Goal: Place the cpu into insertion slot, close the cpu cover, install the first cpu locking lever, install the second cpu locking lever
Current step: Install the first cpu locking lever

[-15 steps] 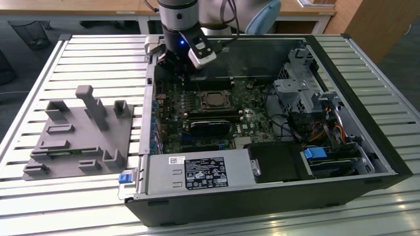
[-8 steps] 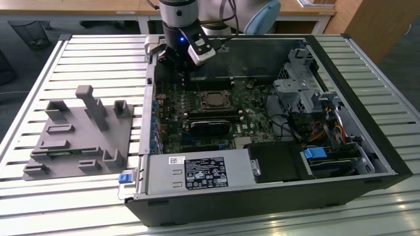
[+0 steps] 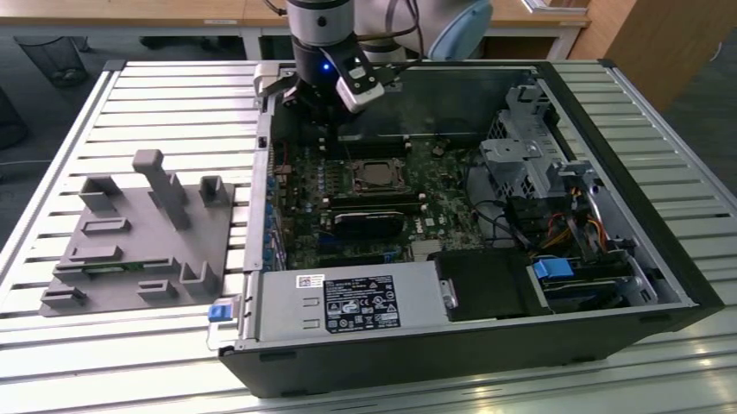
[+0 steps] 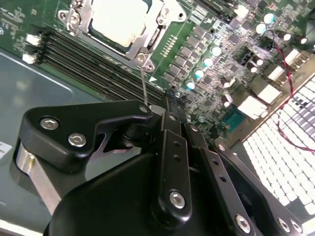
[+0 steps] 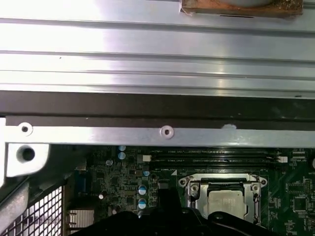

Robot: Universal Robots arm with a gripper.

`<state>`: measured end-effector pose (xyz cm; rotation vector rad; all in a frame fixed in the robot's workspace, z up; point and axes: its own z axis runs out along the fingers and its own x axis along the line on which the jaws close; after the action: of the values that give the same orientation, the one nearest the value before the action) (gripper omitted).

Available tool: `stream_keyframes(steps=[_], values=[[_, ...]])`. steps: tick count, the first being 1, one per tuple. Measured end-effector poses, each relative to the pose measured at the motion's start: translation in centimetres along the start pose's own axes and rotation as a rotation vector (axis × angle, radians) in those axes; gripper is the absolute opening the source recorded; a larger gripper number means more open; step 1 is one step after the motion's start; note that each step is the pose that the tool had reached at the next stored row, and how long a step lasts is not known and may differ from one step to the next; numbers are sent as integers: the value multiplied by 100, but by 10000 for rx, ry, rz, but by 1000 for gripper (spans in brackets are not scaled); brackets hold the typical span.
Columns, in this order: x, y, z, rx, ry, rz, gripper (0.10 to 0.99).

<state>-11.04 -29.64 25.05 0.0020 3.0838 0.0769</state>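
Observation:
The cpu (image 4: pixel 115 17) lies in the insertion slot (image 3: pixel 374 176) on the green board, its silvery top showing in both wrist views (image 5: pixel 227 202). The cpu cover (image 4: pixel 150 37) lies flat around it as a metal frame. A thin wire locking lever (image 4: pixel 143 81) runs from the frame's corner screw toward my gripper (image 4: pixel 167 101). The black fingers (image 4: pixel 172 147) meet at their tips, shut, close beside the lever's free end; whether they touch or hold it is hidden. In the exterior view my gripper (image 3: pixel 327 121) reaches down into the case just behind the socket.
The open computer case (image 3: pixel 645 250) lies on a slatted metal table (image 3: pixel 150 103). Long black memory slots (image 4: pixel 93 61) run beside the socket. A black block (image 3: pixel 368 224) sits in front of it. A grey fixture (image 3: pixel 138 233) stands at the exterior view's left. Drive cages and cables (image 3: pixel 553 207) fill the right.

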Motion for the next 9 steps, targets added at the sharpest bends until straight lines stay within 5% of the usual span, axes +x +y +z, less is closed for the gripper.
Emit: stream_keyframes(steps=[9], values=[[-150,5,19,1,16,11,106]])
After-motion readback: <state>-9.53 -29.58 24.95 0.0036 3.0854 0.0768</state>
